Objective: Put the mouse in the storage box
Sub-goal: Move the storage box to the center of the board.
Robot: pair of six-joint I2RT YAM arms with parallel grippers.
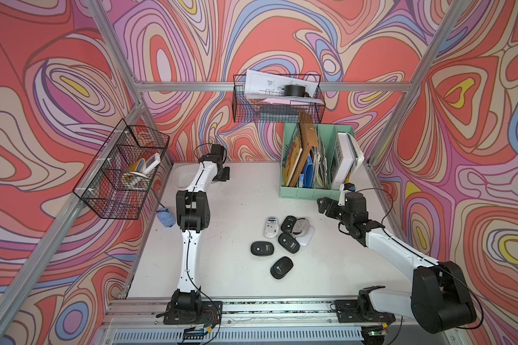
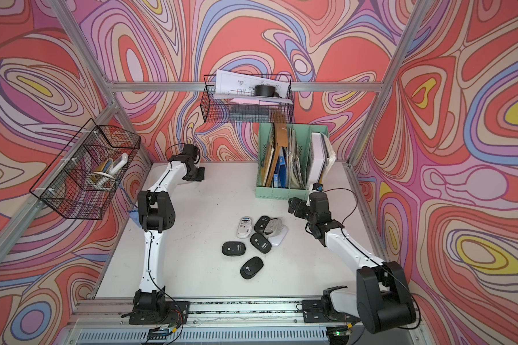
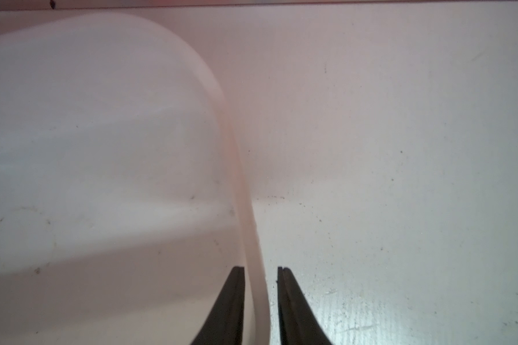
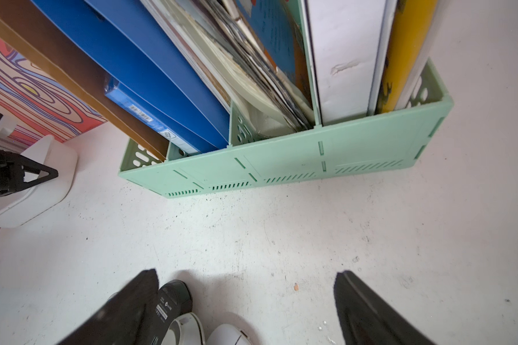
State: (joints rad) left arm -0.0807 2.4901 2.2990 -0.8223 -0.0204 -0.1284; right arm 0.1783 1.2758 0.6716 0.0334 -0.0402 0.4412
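– Mice lie nearest: 7 loose on the desk (image 1: 222,268), the closest a black mouse (image 1: 281,267), the others in a bunch (image 1: 288,242) just beyond it. How will they handle?

– Light, I'd judge, with hard glossy shells that curve away, so probably slippery. Squeeze across the narrow waist, low on the flanks, not over the domed back. The white mouse (image 1: 271,227) lies belly up, which gives a flatter top.

– And the right gripper (image 1: 323,204)?

– Spread wide and holding nothing. It hovers just past the bunch, in front of the green file organizer (image 1: 311,191).

– Further back?

– The storage box (image 1: 178,176), in the far left corner of the desk, mostly hidden under the left arm in both top views. As far as shows, no mouse is in it.

– So how do you know the left gripper (image 3: 260,268) is closing on it?

– Only from the left wrist view. The fingers (image 3: 234,298) are closing on the box's thin side wall, 1 inside and 1 outside, with bare box floor beside them. The tub looks light and thin-walled, so pinched at 1 spot it may flex or swing when dragged.

– And the right wrist view?

– It shows the box (image 4: 54,197) side-on with a left finger over it, plus 3 mice at the picture's edge. Only the top views show all 7.
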